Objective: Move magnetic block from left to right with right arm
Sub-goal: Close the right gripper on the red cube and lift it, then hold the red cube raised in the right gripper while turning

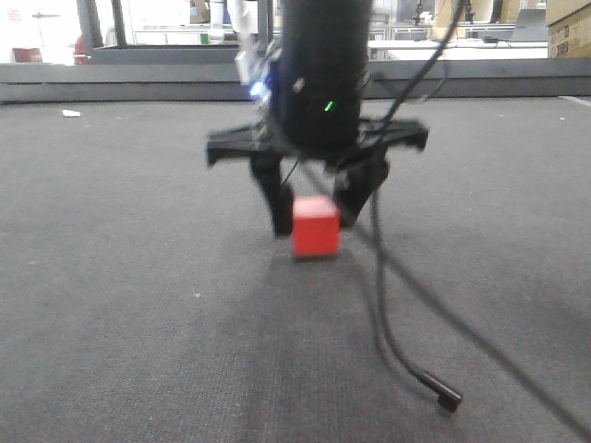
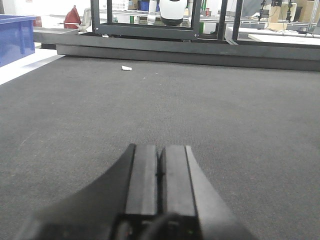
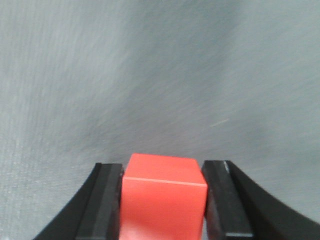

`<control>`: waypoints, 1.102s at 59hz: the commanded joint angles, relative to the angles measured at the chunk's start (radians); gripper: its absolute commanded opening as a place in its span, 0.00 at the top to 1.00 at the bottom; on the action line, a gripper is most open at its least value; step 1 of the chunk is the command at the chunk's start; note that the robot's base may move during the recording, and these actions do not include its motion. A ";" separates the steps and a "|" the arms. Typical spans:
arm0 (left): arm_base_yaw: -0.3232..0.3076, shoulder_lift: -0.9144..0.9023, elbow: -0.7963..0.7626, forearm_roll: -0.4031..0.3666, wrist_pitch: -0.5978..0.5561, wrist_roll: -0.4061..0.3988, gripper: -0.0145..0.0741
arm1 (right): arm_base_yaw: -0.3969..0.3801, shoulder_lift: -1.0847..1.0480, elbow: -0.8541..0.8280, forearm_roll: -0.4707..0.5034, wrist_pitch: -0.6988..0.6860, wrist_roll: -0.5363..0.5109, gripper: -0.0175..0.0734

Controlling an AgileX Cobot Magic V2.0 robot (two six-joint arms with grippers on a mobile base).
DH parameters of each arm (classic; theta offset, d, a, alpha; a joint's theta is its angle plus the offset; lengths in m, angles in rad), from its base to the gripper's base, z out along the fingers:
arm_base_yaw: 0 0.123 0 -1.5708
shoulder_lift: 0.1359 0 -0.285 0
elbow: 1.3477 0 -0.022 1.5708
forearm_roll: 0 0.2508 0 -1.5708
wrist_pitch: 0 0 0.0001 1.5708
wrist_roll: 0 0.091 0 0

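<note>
Your right gripper (image 1: 316, 220) is clamped on the magnetic block (image 1: 316, 228), with one black finger flat against each of two opposite faces. From the right wrist view the block (image 3: 162, 197) is a small bright red cube with smooth, matte faces and crisp, straight edges. It fills the whole gap between the ribbed, rubbery-looking pads (image 3: 107, 200). The right arm (image 1: 323, 74) comes down as a thick, dark, glossy cylinder with a small green light and a blue one on its casing.

The block sits low over the counter (image 1: 138, 323), roughly in the middle of the front view. You cannot tell from these pictures whether its bottom face touches the surface or hangs just off it. A soft shadow lies directly beneath it. The counter is covered in a dark grey, finely woven, carpet-like fabric with a faint grain.

A thin black cable (image 1: 383, 314) hangs loose from the arm, curves down beside the block and ends in a small plug lying on the fabric.

Your left gripper (image 2: 160, 150) has its two flat, rectangular black fingers pressed together with nothing between them, well above bare fabric. Further off lie a small white scrap (image 2: 126, 68) and a blue plastic bin (image 2: 15, 37) at the left edge. Brown cardboard boxes (image 1: 568, 28) stand in the far right background.
</note>
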 commanded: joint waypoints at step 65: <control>-0.004 -0.012 0.008 -0.005 -0.083 -0.006 0.98 | -0.397 -1.331 0.987 0.027 -0.449 -0.483 0.57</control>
